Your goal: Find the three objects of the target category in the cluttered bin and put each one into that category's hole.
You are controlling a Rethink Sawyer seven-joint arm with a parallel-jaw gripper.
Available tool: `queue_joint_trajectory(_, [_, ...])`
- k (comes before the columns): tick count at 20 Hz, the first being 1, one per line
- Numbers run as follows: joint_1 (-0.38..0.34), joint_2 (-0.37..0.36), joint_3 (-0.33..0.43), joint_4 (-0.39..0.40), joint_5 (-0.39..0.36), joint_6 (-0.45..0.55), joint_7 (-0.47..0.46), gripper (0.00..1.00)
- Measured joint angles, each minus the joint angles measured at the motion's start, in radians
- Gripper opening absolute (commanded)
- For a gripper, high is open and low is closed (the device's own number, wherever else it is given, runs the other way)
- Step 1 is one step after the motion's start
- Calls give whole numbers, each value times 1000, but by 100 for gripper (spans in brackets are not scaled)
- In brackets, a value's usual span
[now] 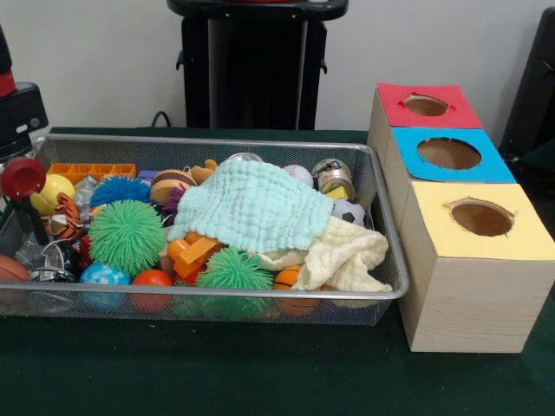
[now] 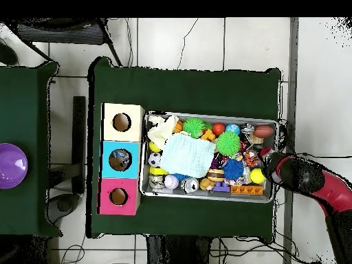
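The bin [image 1: 217,293] is a wide wire-mesh tray full of toys; it also shows in the overhead view [image 2: 206,195]. A mint cloth [image 1: 251,204] and a cream cloth [image 1: 347,256] cover its middle and right. Around them lie green spiky balls [image 1: 127,234], a blue spiky ball [image 1: 120,189], a soccer ball [image 1: 349,211], a small basketball [image 1: 290,279], a yellow ball [image 1: 54,191] and orange blocks [image 1: 195,253]. Three wooden boxes with holes stand beside the bin: red [image 1: 395,100], blue [image 1: 494,165], yellow [image 1: 434,225]. My gripper [image 2: 269,165] hangs over the bin's end farthest from the boxes.
The red and black arm [image 2: 323,187] reaches in from the overhead view's right. In the front view its parts [image 1: 19,113] stand at the left edge. A purple bowl [image 2: 10,165] sits on a separate green table. A black stand [image 1: 256,65] rises behind the bin.
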Motion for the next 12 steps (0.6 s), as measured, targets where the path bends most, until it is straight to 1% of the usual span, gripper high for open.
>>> queue_joint_trajectory(2, [19, -8, -15, -8, -5, 17, 0, 100])
queue_joint_trajectory(3, [49, -20, -31, -20, -15, 52, 0, 100])
queue_joint_trajectory(6, [87, -35, -43, -36, -27, 107, 0, 100])
queue_joint_trajectory(7, [116, -46, -46, -48, -35, 152, 0, 100])
queue_joint_trajectory(8, [130, -51, -46, -53, -39, 172, 0, 100])
queue_joint_trajectory(12, [165, -61, -46, -71, -54, 206, 0, 100])
